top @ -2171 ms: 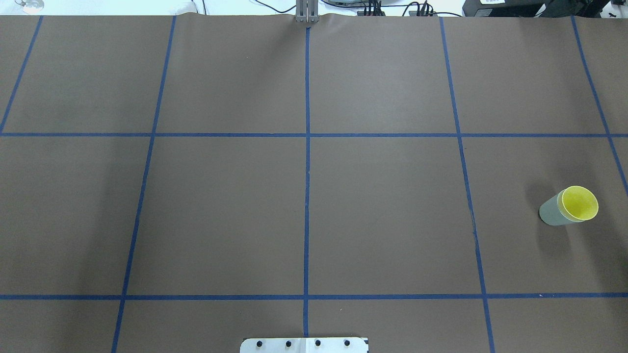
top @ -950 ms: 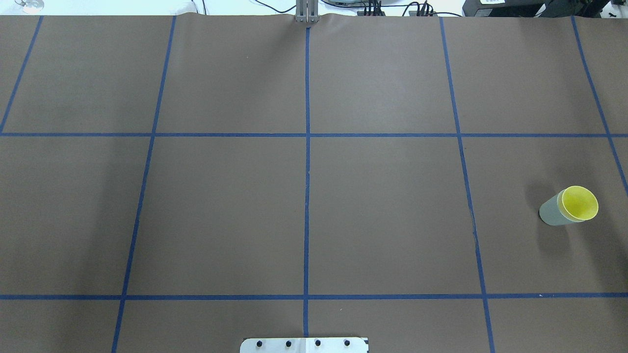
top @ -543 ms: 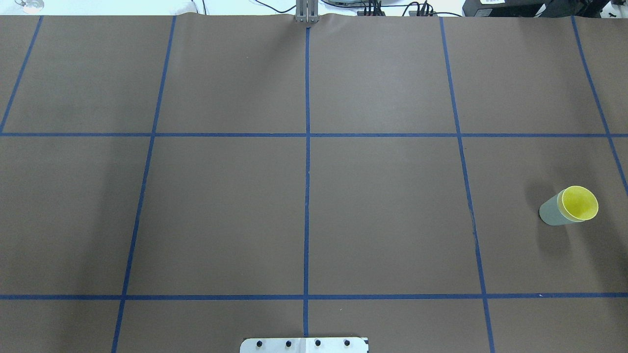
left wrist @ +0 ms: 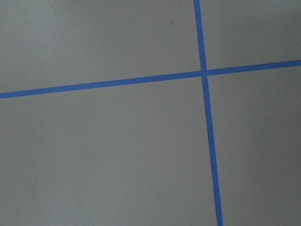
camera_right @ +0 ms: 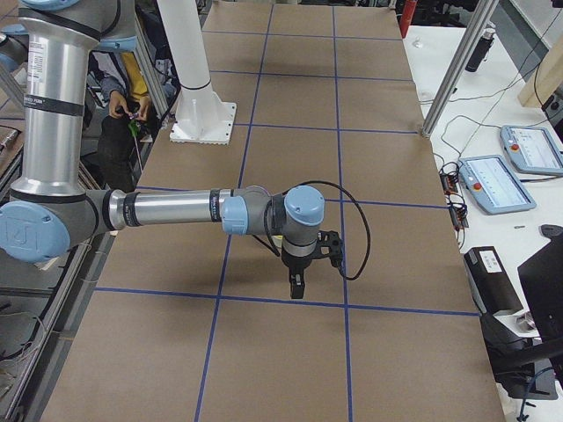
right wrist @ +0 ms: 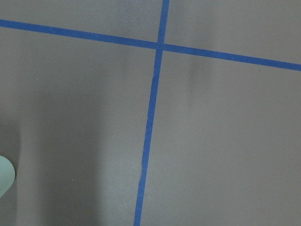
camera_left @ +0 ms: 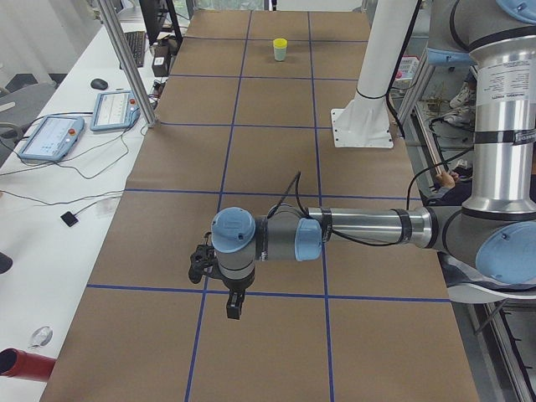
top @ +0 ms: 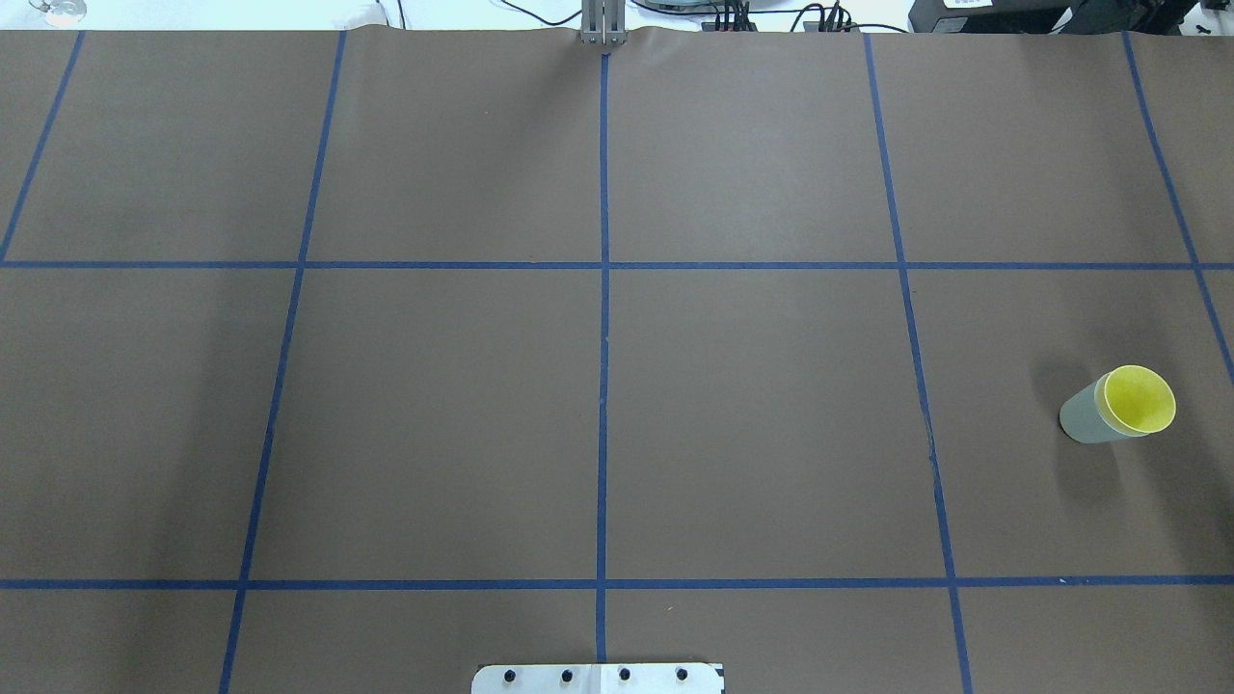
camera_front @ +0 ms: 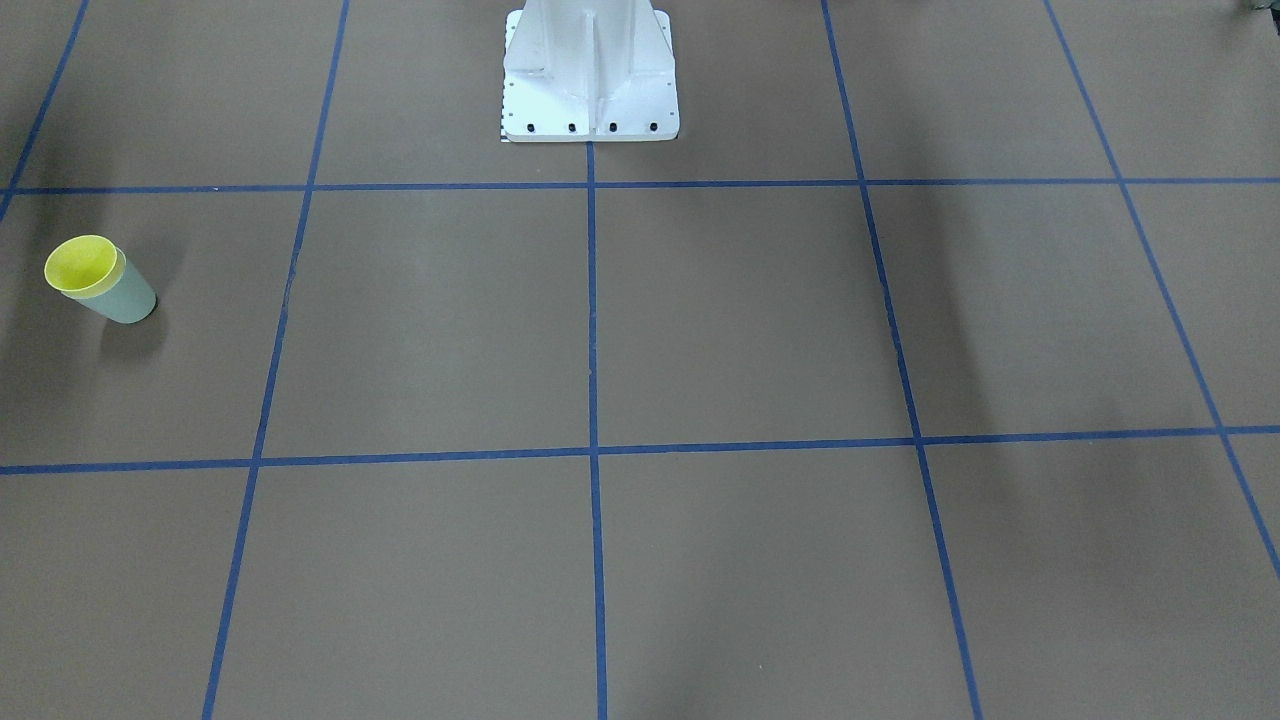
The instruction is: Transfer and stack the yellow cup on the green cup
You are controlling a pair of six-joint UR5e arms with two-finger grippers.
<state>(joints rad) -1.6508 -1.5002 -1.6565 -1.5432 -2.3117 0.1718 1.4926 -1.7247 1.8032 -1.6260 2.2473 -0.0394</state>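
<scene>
The yellow cup (top: 1140,398) sits nested inside the green cup (top: 1085,416), and the pair stands upright at the table's right side. In the front-facing view the yellow cup's rim (camera_front: 80,264) shows above the green cup's wall (camera_front: 128,300) at the left. The stack is small and far in the left side view (camera_left: 280,48). My left gripper (camera_left: 233,308) points down over the table's left end, far from the cups. My right gripper (camera_right: 297,286) points down over a tape line. Both show only in the side views, so I cannot tell open or shut.
The brown table cover (top: 752,414) carries a grid of blue tape lines. The white robot base (camera_front: 590,70) stands at the table's near-robot edge. A pale green sliver (right wrist: 4,176) shows at the right wrist view's left edge. Tablets and cables lie beside the table (camera_left: 50,134).
</scene>
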